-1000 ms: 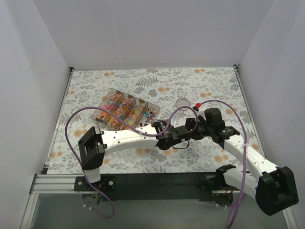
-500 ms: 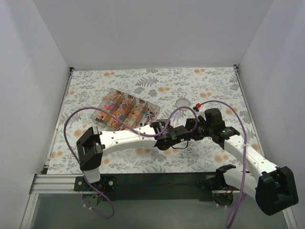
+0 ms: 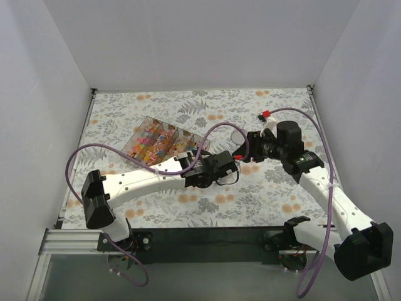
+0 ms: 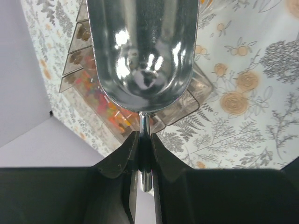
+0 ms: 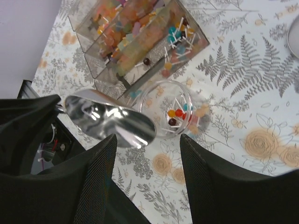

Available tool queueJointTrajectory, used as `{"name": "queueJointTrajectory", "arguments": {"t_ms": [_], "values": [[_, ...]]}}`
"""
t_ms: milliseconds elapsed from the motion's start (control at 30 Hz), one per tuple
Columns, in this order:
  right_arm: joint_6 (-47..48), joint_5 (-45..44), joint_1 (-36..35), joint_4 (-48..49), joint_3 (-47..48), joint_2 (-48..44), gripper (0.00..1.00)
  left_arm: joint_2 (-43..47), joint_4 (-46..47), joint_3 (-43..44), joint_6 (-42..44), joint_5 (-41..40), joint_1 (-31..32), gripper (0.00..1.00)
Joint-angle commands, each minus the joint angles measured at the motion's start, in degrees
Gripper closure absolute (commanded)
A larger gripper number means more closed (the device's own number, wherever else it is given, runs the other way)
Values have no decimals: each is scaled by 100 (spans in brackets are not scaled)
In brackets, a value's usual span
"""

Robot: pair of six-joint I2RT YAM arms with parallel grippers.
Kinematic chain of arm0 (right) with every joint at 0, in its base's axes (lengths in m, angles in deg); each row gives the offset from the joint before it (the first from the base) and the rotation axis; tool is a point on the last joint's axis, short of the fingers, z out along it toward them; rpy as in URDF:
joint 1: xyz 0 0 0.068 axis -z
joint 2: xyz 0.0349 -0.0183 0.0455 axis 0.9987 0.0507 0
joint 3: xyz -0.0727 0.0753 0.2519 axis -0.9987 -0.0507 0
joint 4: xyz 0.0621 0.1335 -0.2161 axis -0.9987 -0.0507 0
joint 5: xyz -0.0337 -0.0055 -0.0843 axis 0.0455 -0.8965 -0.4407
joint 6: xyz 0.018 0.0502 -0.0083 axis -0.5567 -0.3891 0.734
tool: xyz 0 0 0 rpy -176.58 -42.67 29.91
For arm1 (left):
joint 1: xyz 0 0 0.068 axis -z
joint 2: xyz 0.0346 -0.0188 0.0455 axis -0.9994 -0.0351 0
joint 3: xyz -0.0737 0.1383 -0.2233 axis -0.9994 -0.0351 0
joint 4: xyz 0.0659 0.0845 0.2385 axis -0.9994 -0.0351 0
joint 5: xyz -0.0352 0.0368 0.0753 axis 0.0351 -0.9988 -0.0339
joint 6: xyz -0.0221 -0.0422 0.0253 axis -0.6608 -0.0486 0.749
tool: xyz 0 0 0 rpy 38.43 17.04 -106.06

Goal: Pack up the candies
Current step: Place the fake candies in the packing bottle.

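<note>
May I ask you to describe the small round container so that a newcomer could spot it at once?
On the floral tablecloth, find the clear divided box packed with candies. At its corner, beside the metal scoop, stands a small clear cup. Unlike the box, it is round, undivided and holds only a few candies.

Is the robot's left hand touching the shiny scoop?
Touching. The left wrist view shows the left gripper clamped tight on the thin handle of the scoop.
</note>
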Motion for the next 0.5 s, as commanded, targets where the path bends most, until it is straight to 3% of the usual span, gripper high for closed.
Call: {"name": "queueJointTrajectory", "arguments": {"t_ms": [0, 267, 467], "values": [[86, 289, 23, 179, 303, 218, 37, 423, 170, 196, -265, 597, -41, 100], [-177, 817, 23, 680, -127, 395, 41, 749, 522, 55, -388, 1151, -181, 100], [-221, 791, 32, 777, -488, 342, 64, 1057, 891, -164, -485, 1599, -462, 100]]}}
